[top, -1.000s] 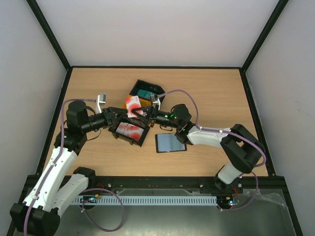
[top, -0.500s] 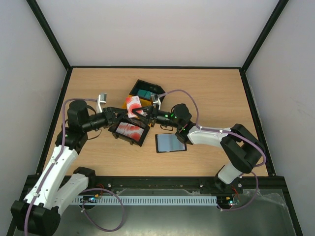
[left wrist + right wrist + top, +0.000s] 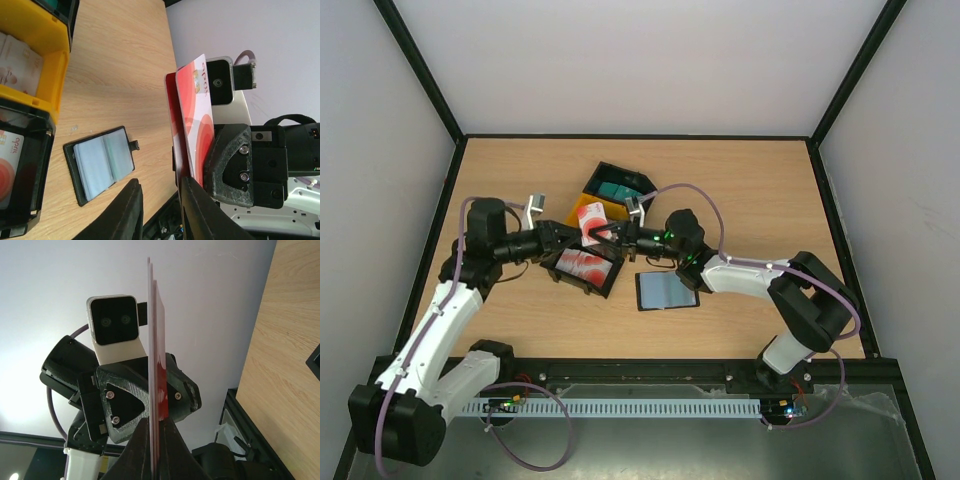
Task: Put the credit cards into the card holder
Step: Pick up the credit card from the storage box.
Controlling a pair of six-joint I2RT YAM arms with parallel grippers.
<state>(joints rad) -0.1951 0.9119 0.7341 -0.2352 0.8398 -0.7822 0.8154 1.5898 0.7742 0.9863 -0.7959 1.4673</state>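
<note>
Two red-and-white credit cards (image 3: 591,228) (image 3: 192,115) hang on edge above the bins, pinched between the fingers of my right gripper (image 3: 611,235) (image 3: 157,440), which is shut on them. My left gripper (image 3: 569,238) (image 3: 160,181) faces it from the left. Its jaws stand apart, and one finger (image 3: 200,210) sits right against the cards' lower edge. The card holder (image 3: 667,290) (image 3: 102,162) lies open on the table, pockets up, near the right arm.
A black bin (image 3: 560,272) (image 3: 42,150) under the grippers holds more red-and-white cards. Behind it stand a yellow bin (image 3: 588,210) (image 3: 55,70) with pale cards and a black bin (image 3: 617,185) with teal cards. Black frame rails edge the table.
My left gripper has stayed close to the held cards, and its jaws have narrowed. The right gripper has kept its grip on the cards and hardly moved.
</note>
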